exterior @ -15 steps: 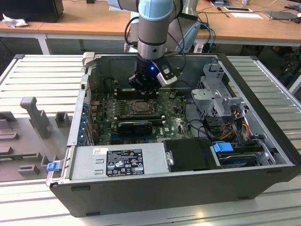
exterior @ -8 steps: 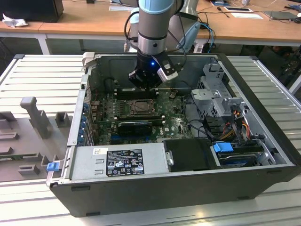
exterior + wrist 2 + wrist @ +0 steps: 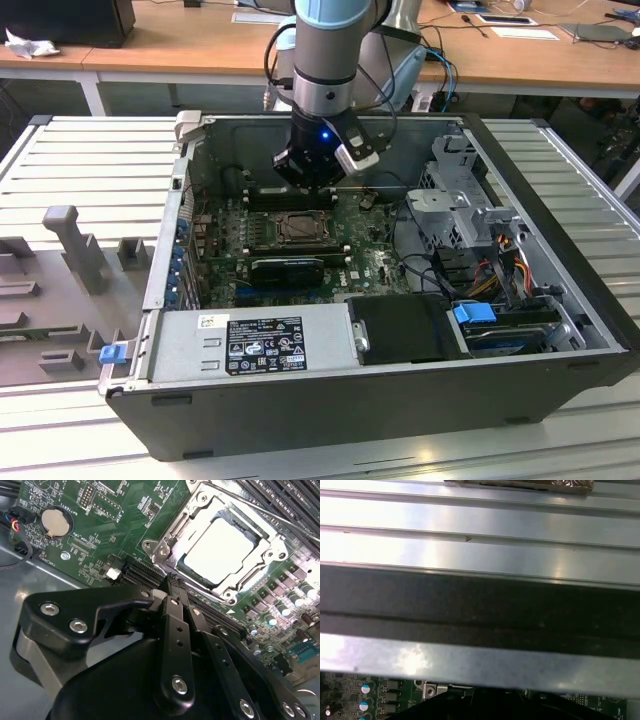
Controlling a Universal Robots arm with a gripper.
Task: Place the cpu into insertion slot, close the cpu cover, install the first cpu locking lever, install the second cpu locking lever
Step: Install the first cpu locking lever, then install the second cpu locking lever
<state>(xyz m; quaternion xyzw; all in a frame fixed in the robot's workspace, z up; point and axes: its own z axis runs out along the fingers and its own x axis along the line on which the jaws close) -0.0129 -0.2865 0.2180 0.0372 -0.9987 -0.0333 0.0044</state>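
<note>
1. Open grey computer case lies on a ribbed metal worktop; wooden desks stand behind it.
2. Green motherboard sits inside the case.
3. Black tool hangs over the motherboard, fingers pressed together, holding nothing.
4. Pale silvery square cpu sits in the black-rimmed insertion slot.
5. Silver metal frame cpu cover lies closed around the chip.
</note>
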